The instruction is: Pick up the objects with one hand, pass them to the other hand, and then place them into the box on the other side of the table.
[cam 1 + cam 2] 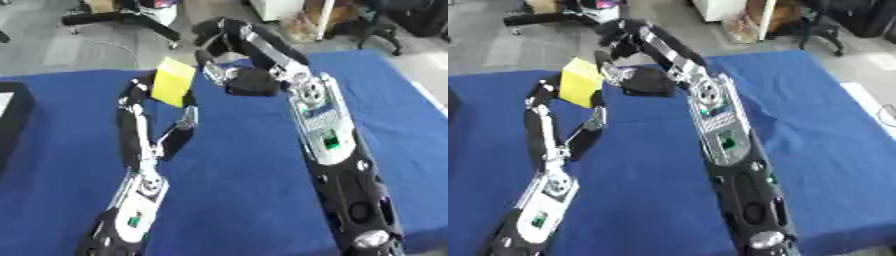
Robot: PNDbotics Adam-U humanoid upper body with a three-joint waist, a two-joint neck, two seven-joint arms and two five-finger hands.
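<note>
A yellow block [173, 81] is held up above the blue table [236, 165], near its far edge and left of centre. My left hand [137, 95] comes up from the lower left with its fingers curled round the block's lower and left edges. My right hand [251, 81] reaches in from the right, its fingers stretched toward the block's right edge. I cannot tell whether they touch it. A black box [12, 117] shows partly at the table's left edge.
My long right forearm [322, 125] lies across the middle of the table. Beyond the far table edge there is grey floor with chair legs [122, 19] and other furniture.
</note>
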